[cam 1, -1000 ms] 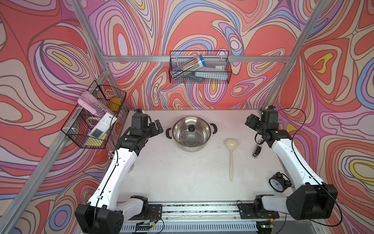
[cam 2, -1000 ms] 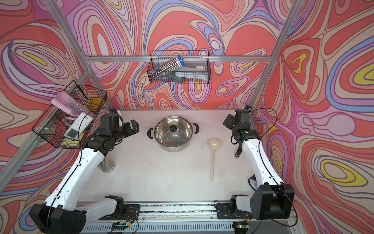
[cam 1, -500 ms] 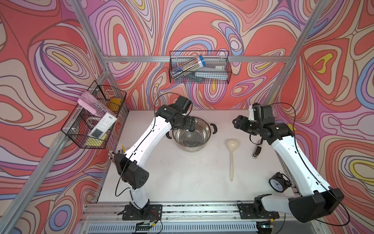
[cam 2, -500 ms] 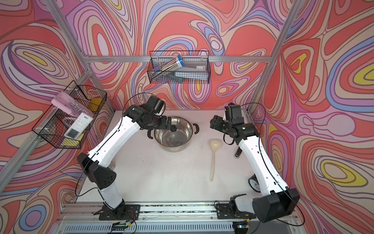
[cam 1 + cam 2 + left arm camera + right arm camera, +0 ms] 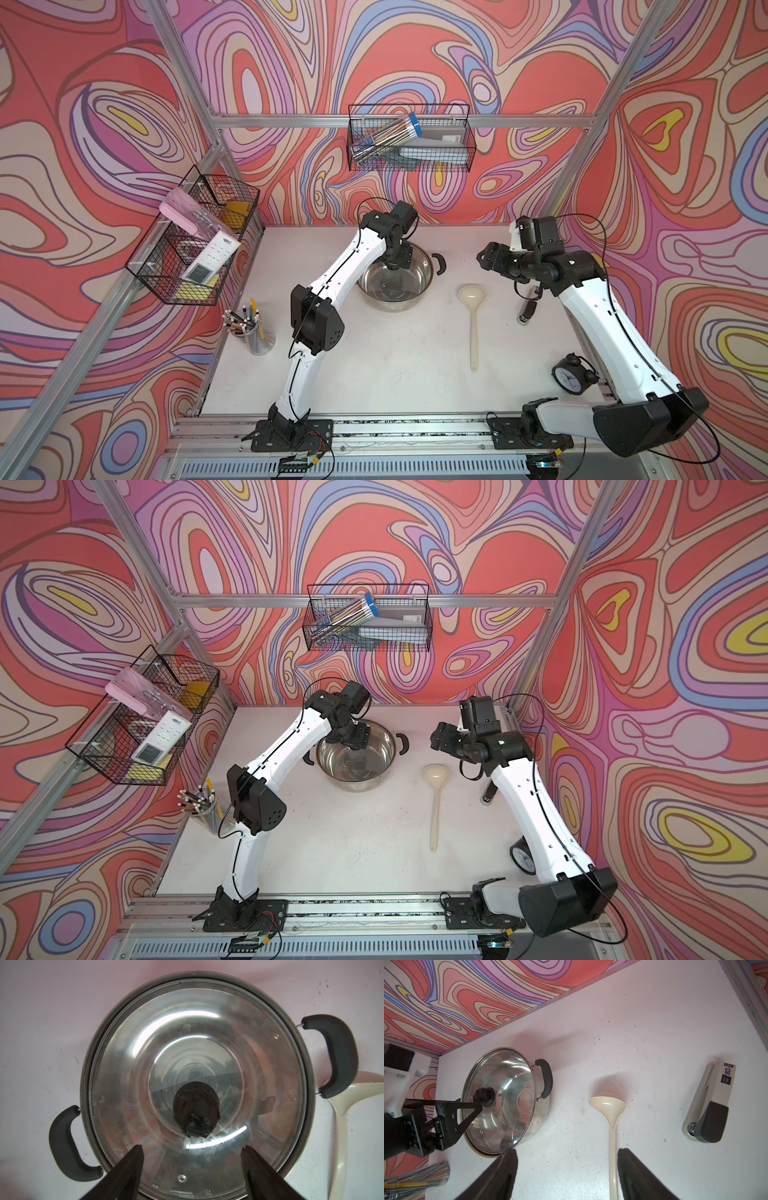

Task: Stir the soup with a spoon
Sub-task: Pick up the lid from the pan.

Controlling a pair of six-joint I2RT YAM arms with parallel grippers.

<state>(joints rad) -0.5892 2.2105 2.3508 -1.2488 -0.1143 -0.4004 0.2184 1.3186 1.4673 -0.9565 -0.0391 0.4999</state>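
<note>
The lid (image 5: pixel 145 1053) sits on the pot (image 5: pixel 392 306), so I'd say it has to come off first. The left end effector (image 5: pixel 191 1147) hangs over it, jaws apart, with the black knob (image 5: pixel 196 1109) just ahead of the gap. Best to centre on the knob, close low on it and lift straight up. The right end effector (image 5: pixel 566 1151), also apart, hovers over the spoon (image 5: pixel 607 1103), which lies flat on the surface (image 5: pixel 395 365) beside the pot, not touching. The stapler (image 5: pixel 708 1105) reads "50"; its finer print is illegible.

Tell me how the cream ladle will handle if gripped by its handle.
Probably stiff: the ladle looks like moulded plastic and lies straight. Gripped at the handle's end, its deep bowl may swing down. The slim, smooth handle could slip.
</note>
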